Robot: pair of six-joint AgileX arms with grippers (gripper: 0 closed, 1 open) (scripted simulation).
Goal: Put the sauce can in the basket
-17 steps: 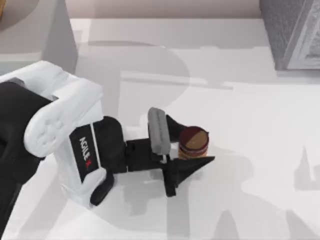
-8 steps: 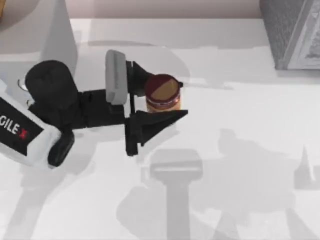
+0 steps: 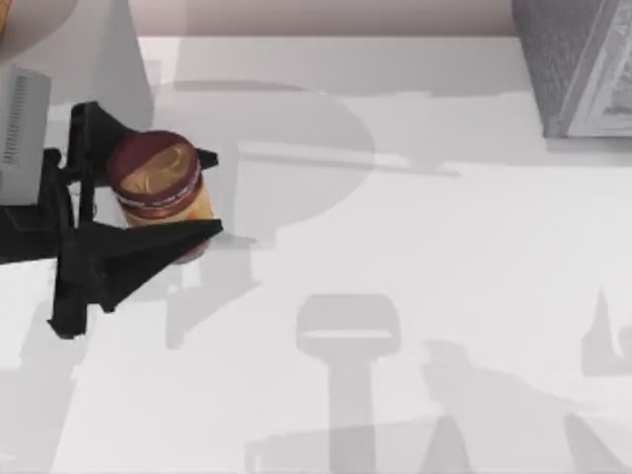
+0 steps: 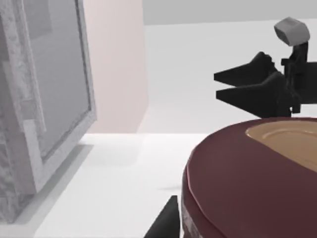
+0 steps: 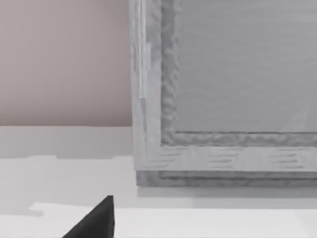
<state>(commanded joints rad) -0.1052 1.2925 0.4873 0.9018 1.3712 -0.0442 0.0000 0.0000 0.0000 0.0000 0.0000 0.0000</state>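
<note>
The sauce can (image 3: 156, 180), with its maroon top and orange-tan label, hangs above the table at the left side of the top view. My left gripper (image 3: 213, 195) is shut on it, one black finger on either side of the label. In the left wrist view the can's maroon top (image 4: 247, 183) looms very close. My right gripper (image 4: 216, 85) is seen far off in that view, away from the can. The basket is out of view.
A grey textured cabinet (image 3: 578, 64) stands at the table's back right corner and also shows as a framed cabinet (image 5: 223, 99) in the right wrist view. A pale grey block (image 3: 104, 59) stands at the back left. A tan curved sliver (image 3: 3, 20) peeks in at the top left corner.
The left gripper has lifted the can off the table and carried it left and toward the back. The can looks larger now, so it sits higher.
</note>
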